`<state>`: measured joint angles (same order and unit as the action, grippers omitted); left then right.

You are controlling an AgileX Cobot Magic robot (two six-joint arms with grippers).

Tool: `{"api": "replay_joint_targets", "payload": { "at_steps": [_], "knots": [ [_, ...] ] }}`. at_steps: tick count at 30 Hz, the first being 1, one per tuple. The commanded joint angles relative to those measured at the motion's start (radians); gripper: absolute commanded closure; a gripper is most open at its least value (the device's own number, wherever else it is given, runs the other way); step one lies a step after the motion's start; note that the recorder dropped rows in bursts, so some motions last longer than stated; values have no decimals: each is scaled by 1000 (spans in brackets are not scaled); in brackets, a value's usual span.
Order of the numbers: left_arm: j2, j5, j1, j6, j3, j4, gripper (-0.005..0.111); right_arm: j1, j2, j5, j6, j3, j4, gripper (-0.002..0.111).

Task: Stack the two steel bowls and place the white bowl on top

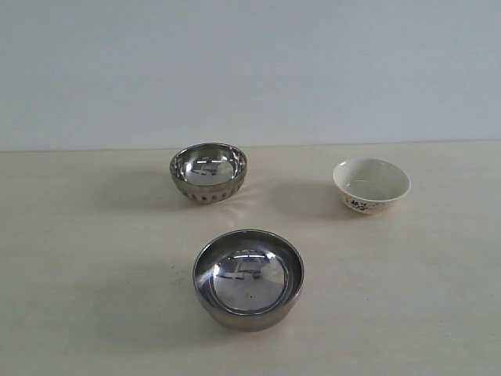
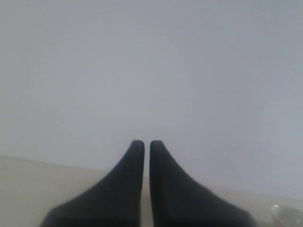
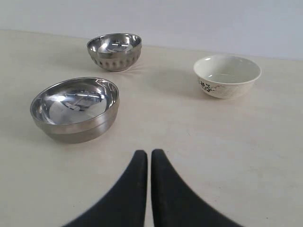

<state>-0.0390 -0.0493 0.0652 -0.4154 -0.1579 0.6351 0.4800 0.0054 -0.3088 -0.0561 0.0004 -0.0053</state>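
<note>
Your left fingers (image 2: 136, 152) are pressed together with only a hairline slit between the tips, holding nothing, and they point at the plain pale wall (image 2: 151, 71) above the far edge of the bench (image 2: 28, 189). A sliver of pale bowl rim shows at the border of the left wrist view, too little for you to tell more. On the bench in the exterior view, the leftmost of the three bowls is the dimpled steel bowl (image 1: 208, 172). It stands upright and empty towards the back, with its band of dimples running around the lower side. Slightly right of it and nearer the camera sits the plain steel bowl (image 1: 249, 278), also upright and empty, its mirror inside catching reflections; the two steel bowls are well apart and not stacked. Further right, about level with the dimpled one, stands the white bowl (image 1: 371, 185), upright and empty, with its dark floral print on the outer side. It is apart from both steel bowls and touches nothing but the bench. Your right fingers (image 3: 139, 165) are likewise closed against each other with a thin line between them and grip nothing. They hover over bare bench, with the plain steel bowl nearest to them, the dimpled steel bowl behind it and the white bowl off to the other side.
</note>
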Motion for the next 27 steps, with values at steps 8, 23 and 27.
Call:
{"api": "replay_joint_targets", "payload": {
  "at_steps": [8,23,27],
  "knots": [
    [39,18,-72,-127,66,-33,103,-6,-5,5,4,0,-5,108],
    [39,49,-72,-296,158,-27,103,-6,-5,5,2,0,-5,108],
    [39,49,-72,-236,158,-57,103,-6,-5,5,2,0,-5,108]
  ]
}}
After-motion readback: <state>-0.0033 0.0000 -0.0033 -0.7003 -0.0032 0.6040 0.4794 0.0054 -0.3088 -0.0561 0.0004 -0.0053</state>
